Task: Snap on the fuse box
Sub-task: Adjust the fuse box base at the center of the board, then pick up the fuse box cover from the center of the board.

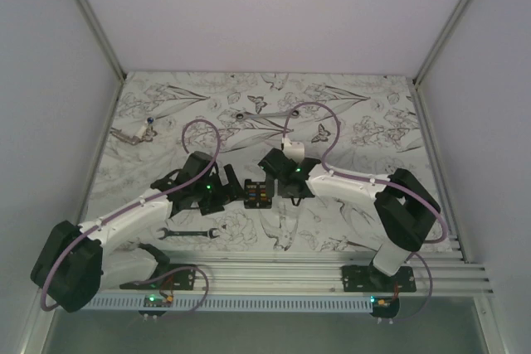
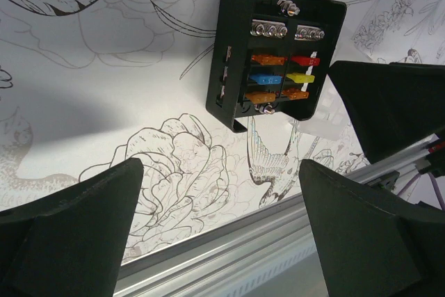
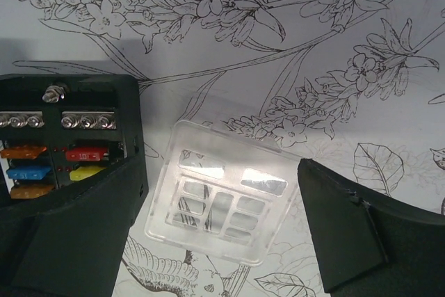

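Note:
The fuse box [image 1: 257, 194] is a small black square box lying open-face up on the flowered table cover, with orange, blue, yellow and red fuses showing [image 2: 278, 53]. In the right wrist view it sits at the left edge [image 3: 62, 137], partly behind my left finger. A clear plastic lid [image 3: 222, 193] lies flat on the table just right of the box. My right gripper [image 3: 219, 179] is open over the lid, fingers apart from it on both sides. My left gripper [image 2: 221, 172] is open and empty, a little short of the box's left side.
A black-and-silver wrench [image 1: 189, 233] lies near the left arm. Another wrench [image 1: 265, 113] lies at the far middle, and a small metal piece [image 1: 133, 133] at the far left. An aluminium rail [image 1: 332, 275] runs along the near edge. White walls enclose the table.

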Controlling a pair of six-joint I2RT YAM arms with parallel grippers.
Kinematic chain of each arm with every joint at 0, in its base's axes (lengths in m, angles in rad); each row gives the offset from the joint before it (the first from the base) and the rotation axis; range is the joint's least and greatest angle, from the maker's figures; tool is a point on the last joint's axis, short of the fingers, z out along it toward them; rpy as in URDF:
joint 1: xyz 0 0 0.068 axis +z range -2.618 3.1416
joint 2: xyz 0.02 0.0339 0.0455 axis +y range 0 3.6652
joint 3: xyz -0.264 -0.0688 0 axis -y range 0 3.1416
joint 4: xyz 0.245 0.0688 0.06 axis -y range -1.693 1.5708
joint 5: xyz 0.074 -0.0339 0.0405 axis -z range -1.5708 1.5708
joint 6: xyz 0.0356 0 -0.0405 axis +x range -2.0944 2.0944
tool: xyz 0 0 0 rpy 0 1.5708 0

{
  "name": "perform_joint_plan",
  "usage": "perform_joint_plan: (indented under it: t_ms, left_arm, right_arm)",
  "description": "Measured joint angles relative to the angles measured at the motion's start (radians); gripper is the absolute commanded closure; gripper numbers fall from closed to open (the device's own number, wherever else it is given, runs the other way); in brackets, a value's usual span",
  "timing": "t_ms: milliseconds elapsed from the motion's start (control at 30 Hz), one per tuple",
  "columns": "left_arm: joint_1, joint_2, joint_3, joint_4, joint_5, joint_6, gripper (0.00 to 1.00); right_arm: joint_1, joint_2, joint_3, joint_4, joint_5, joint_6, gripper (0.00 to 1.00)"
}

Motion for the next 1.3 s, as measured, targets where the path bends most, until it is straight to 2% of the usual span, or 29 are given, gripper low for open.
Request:
perform_joint_plan:
  t_ms: [233, 600, 1300]
  left_arm:
    - [0.021, -0.042, -0.017, -0.032, -0.002, 0.048, 0.0]
    - [0.027, -0.081, -0.034, -0.054, -0.002, 0.081, 0.0]
    - [0.027, -0.077, -0.034, -0.056, 0.009, 0.083, 0.01]
  right_arm:
    - [0.039, 0.066, 0.063, -0.09, 0.064, 0.051, 0.0]
    - [0.058, 0.074, 0.064, -0.171, 0.082, 0.122, 0.0]
    - [0.052, 0.039, -0.027, -0.121, -0.026, 0.089, 0.0]
